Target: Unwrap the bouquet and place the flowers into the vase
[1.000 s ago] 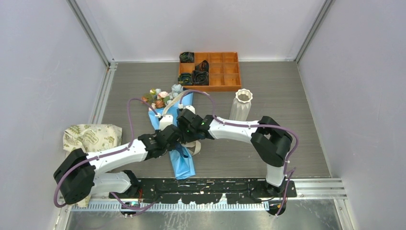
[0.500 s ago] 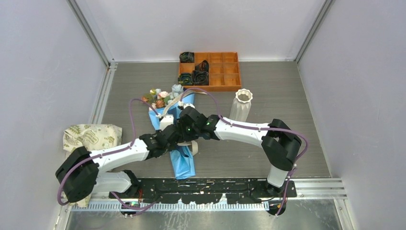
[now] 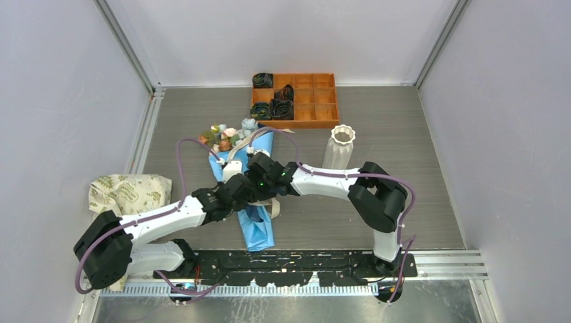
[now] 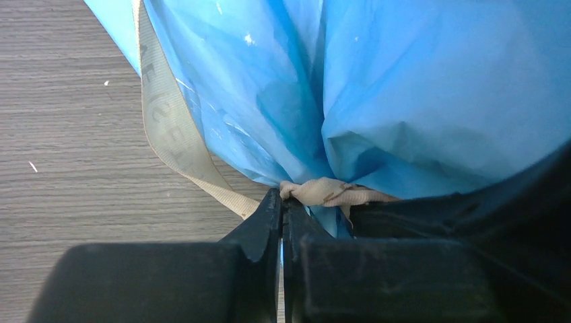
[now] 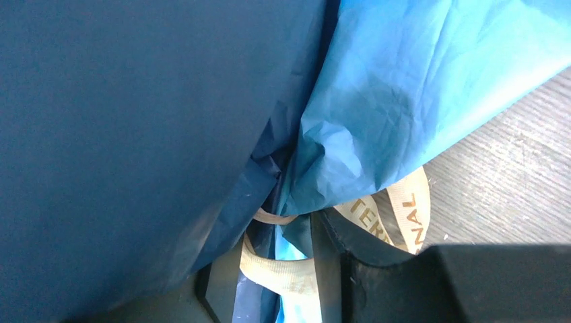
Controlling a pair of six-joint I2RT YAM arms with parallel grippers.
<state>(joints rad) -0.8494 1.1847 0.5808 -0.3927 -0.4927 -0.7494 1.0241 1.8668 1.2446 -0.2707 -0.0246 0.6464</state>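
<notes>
Beige ribbon (image 4: 170, 138) being worked loose at the bouquet's (image 3: 260, 232) waist.
Left fingers (image 4: 259, 232) are clenched on the ribbon beside its knot, seemingly to tug it free; right fingers (image 5: 384, 269) straddle the wrap, grip unclear, probably steadying. The vase (image 3: 339, 149) stands well to their right.

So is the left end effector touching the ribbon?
Touching. The left wrist view shows the left end effector shut, its tips pinching the beige ribbon at its knot.

Noted: right arm (image 3: 330, 183) elbow swung out toward the table (image 3: 404, 134) right edge, now drawn back. The right gripper (image 3: 254, 180) has shifted slightly toward the left edge, over the bouquet (image 3: 259, 232).
</notes>
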